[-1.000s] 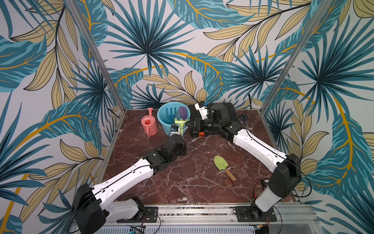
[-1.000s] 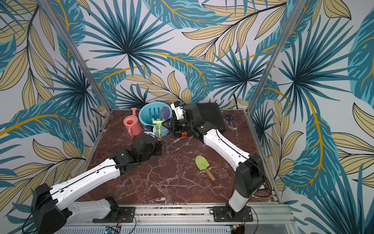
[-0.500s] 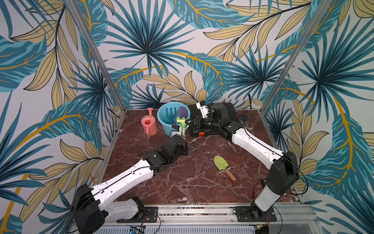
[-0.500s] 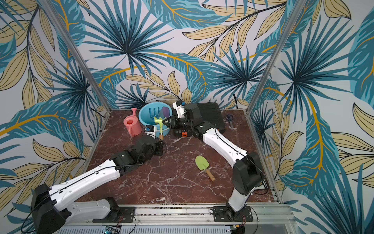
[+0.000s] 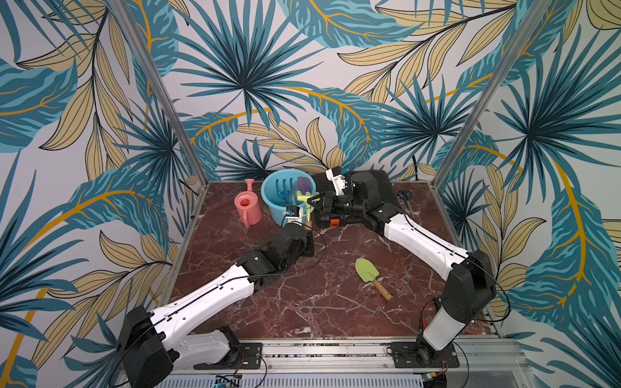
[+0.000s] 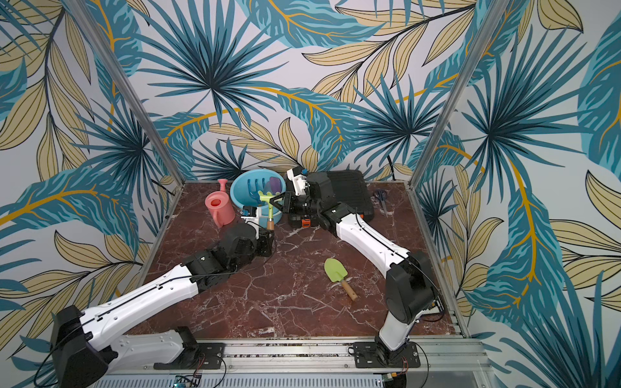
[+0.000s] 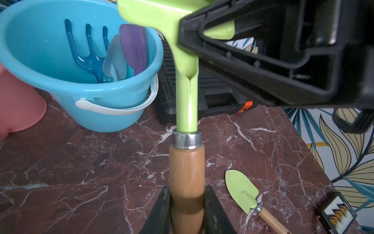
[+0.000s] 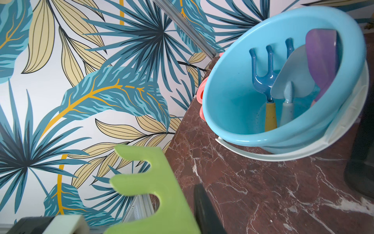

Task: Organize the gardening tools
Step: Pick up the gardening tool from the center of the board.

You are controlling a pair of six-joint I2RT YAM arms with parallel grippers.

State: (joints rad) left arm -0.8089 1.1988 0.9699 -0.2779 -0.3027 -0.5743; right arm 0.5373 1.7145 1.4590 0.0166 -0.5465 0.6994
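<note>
My left gripper (image 7: 187,194) is shut on the wooden handle of the green hoe (image 7: 187,101), holding it upright in front of the blue bucket (image 5: 272,205). My right gripper (image 5: 312,201) is shut on the hoe's green forked head (image 8: 153,192); one black finger (image 8: 202,202) presses against it, the other is hidden. In the bucket stand the blue fork-rake (image 8: 263,77), pale blue trowel (image 8: 293,81) and purple scoop (image 8: 321,60). The lime trowel (image 5: 366,270) lies on the table near the right arm. Left of the bucket stands the pink watering can (image 5: 248,208).
A black case with orange latches (image 5: 373,188) lies at the back behind my right arm. Blue-handled scissors (image 5: 405,195) lie to its right near the back corner. Patterned walls and metal posts close in the marble table (image 5: 302,309).
My right gripper has stayed at the hoe's head and its jaws have narrowed onto it. The left gripper has kept its hold on the handle and lifted slightly.
</note>
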